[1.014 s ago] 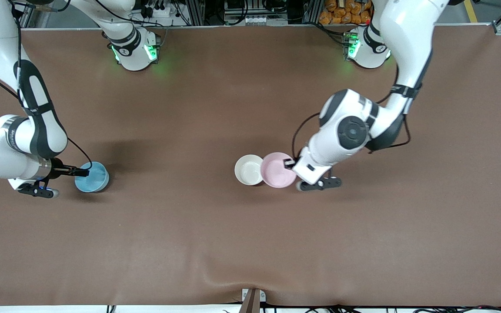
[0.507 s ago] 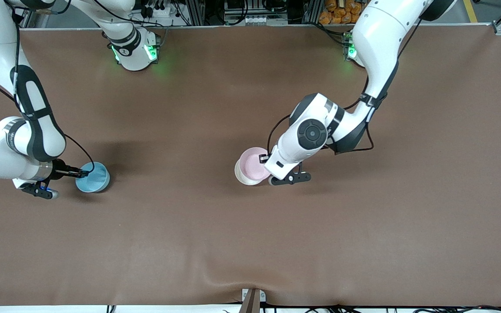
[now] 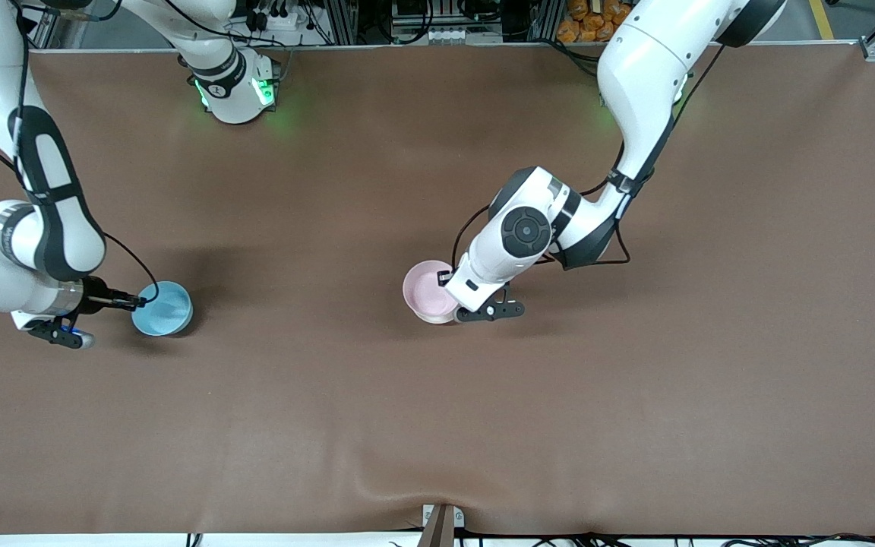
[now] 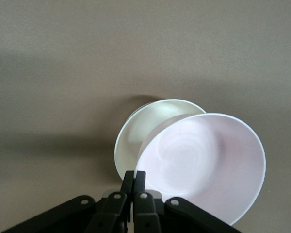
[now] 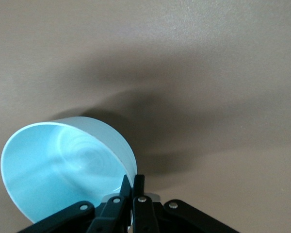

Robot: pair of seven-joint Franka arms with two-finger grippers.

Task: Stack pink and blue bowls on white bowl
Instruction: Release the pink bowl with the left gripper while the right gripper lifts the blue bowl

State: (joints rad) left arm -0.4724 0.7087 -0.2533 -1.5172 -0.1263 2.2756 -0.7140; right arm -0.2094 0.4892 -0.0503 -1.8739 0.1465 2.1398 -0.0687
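Observation:
My left gripper (image 3: 449, 278) is shut on the rim of the pale pink bowl (image 3: 427, 289) and holds it tilted over the white bowl, which it almost wholly covers in the front view. In the left wrist view the gripper (image 4: 134, 177) pinches the pink bowl (image 4: 206, 162), and part of the white bowl (image 4: 140, 131) shows under it. My right gripper (image 3: 138, 301) is shut on the rim of the sky blue bowl (image 3: 164, 308) near the right arm's end of the table. In the right wrist view the gripper (image 5: 133, 182) grips the tilted blue bowl (image 5: 58, 167).
The brown table mat (image 3: 437, 425) is bare around both bowls. The two arm bases (image 3: 234, 87) stand at the edge farthest from the front camera. A small bracket (image 3: 441, 524) sits at the table's near edge.
My left gripper has carried the pink bowl from beside the white bowl to over it, toward the right arm's end. The right gripper and blue bowl have hardly moved.

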